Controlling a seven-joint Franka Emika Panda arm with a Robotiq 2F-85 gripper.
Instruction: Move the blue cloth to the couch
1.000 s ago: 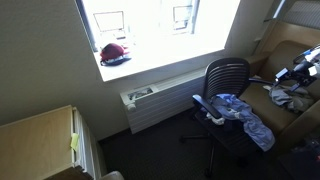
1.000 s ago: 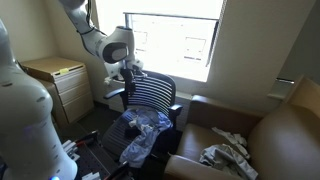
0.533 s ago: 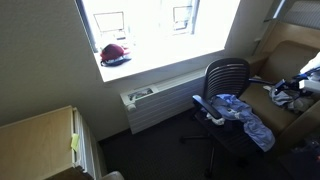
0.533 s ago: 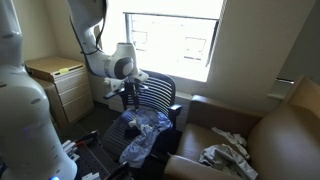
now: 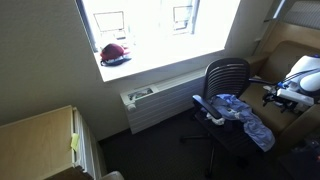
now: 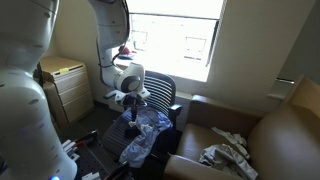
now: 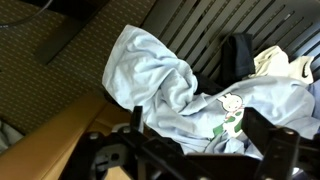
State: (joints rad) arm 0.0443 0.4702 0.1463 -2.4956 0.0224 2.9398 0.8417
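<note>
The blue cloth (image 6: 140, 135) lies crumpled on the seat of a black office chair (image 6: 158, 92), with one end hanging over the front edge of the seat; it is not on the couch (image 6: 275, 135), which stands just beside the chair. In one exterior view the arm reaches in over the chair, and the end effector (image 6: 133, 100) hangs close above the cloth near the backrest. From the other side (image 5: 272, 97) it sits just past the cloth (image 5: 240, 108), in front of the couch. In the wrist view the end effector (image 7: 190, 152) is spread wide, one finger (image 7: 108, 155) at each side of the frame, nothing pinched between them; the pale blue cloth (image 7: 165, 85) fills the middle, lying on the chair's dark slatted surface (image 7: 215, 25). Whether the fingers touch the fabric cannot be told. A light, rumpled cloth (image 6: 225, 155) lies on the couch seat. A red object (image 5: 115, 52) sits on the windowsill, and a wooden cabinet (image 6: 62, 85) stands against the wall
</note>
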